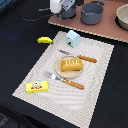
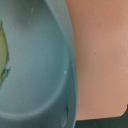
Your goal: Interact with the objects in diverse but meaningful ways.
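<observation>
Gripper [image 1: 56,7] over pot [image 2: 35,65], near board [image 2: 100,55] edge.

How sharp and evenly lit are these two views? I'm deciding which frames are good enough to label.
Exterior view: low resolution and soft, evenly lit, with the bread loaf, banana and yellow box still recognisable; the gripper is cut by the top edge. Wrist view: very close and blurred, showing a grey-blue pot with a yellow-green item inside, on a pinkish board, with faint sheen.

A black table [image 1: 20,55] carries a striped placemat [image 1: 95,85], banana [image 1: 44,40] and pinkish board [image 1: 107,31].
</observation>
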